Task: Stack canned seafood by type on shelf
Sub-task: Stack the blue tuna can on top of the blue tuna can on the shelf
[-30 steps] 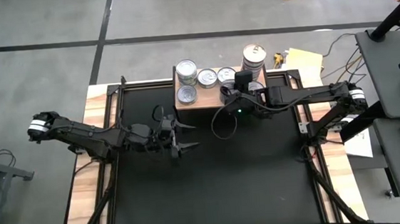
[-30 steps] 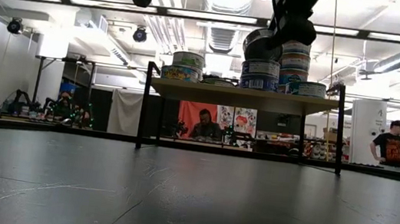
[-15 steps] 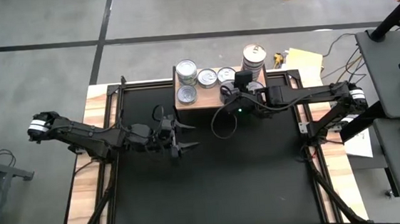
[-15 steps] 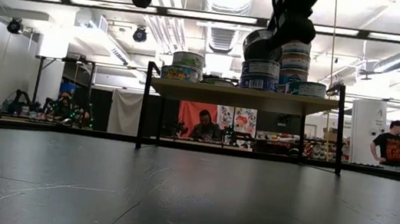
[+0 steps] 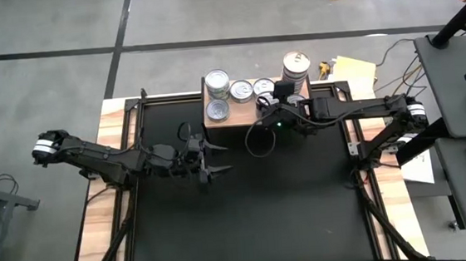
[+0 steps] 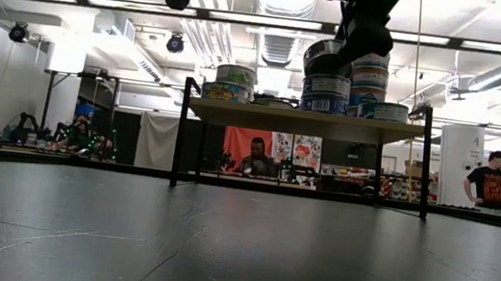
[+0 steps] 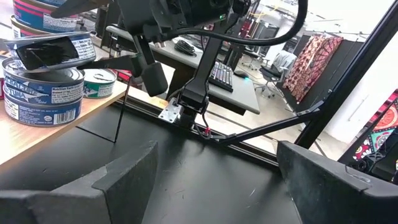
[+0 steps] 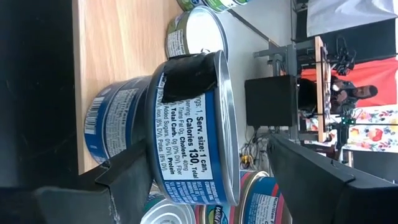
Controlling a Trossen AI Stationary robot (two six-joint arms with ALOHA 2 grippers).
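Right hand (image 6: 340, 48) has spread its fingers over the past second and now stands open around a blue-labelled can (image 8: 189, 134), which sits on another can on the shelf (image 5: 236, 120) at the table's far edge. Judged: stack placed, release under way. Left hand (image 5: 212, 159) waits open, mid-table.

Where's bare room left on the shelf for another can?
Free: the shelf front strip, between the front-left can and the right pincer. Crowded: the back row of cans and the right end, where that pincer hangs at a blue can stack.
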